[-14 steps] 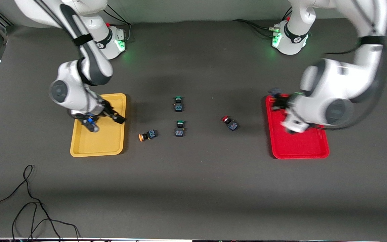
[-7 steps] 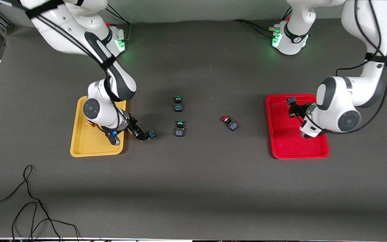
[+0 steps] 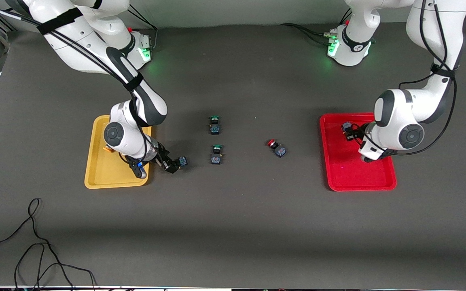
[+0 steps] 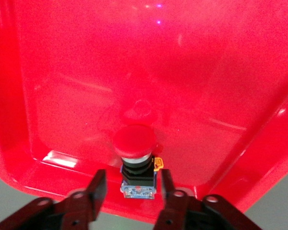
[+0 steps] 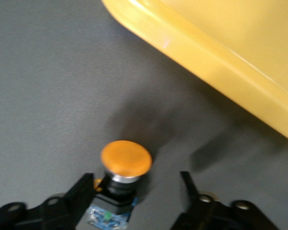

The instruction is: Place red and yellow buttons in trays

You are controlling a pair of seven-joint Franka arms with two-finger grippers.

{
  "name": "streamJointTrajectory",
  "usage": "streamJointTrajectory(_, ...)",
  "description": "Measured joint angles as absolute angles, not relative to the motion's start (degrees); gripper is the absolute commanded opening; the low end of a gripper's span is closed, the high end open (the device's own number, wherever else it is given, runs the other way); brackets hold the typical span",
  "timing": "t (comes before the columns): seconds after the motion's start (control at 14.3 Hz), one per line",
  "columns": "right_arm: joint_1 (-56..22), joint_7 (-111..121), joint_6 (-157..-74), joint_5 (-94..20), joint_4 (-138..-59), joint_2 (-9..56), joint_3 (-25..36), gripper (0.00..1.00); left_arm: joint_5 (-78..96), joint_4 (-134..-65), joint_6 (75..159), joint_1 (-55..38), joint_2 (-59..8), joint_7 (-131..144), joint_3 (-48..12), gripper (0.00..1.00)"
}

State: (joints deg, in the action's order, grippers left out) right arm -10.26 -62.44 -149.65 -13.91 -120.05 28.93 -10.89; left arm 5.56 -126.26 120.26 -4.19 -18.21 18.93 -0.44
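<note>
Altogether six push-button switches are showing. Two green-capped ones are lying mid-tabletop, one (image 3: 214,125) farther from the front camera than the other (image 3: 216,154). A red-capped button (image 3: 276,148) is lying on the tabletop (image 3: 233,226) between the green pair and the red tray (image 3: 358,178). A second red-capped button (image 4: 137,165) is sitting in the red tray close to its rim. One orange-yellow-capped button (image 5: 122,179) is lying on the tabletop just beside the yellow tray (image 3: 103,178), and a bit of orange, seemingly the other yellow cap (image 3: 106,149), is peeking out from under the right arm inside that tray.

The two trays are sitting well apart, the yellow one toward the right arm's end, the red one toward the left arm's end.

The right gripper (image 5: 134,201) is down at the tabletop around the orange-yellow button, jaws parted, one finger (image 5: 81,194) touching the switch body and the other standing clear. The left gripper (image 4: 132,194) is low over the red tray, jaws spread on either side of the red-capped button with gaps showing on both sides.

Compared with half a second ago, both arms are sitting only slightly shifted: the left wrist is a little farther from the front camera over the red tray, the right gripper is staying at the same button, and the loose buttons are lying where they were.
</note>
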Motion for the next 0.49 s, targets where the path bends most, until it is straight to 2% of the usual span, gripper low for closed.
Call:
streamJointTrajectory(0.21,-10.2,-62.4,-149.6,-13.9,-119.7,29.0,-10.8,0.66,5.6,-118.4,109.8,-4.4,-17.4,19.5,-1.2,1.00)
streamJointTrajectory(0.35,-10.2,-62.4,-149.6,-13.9,-119.7,29.0,-10.7,0.51,5.9,-111.9,103.7,-6.6,-16.9,23.6,-1.8,1.00)
streamJointTrajectory(0.49,-10.2,-62.4,-149.6,-13.9,-119.7,29.1,-10.7,0.29,7.9,-108.2,102.8,-12.5,-17.1,32.8,-2.1,1.00)
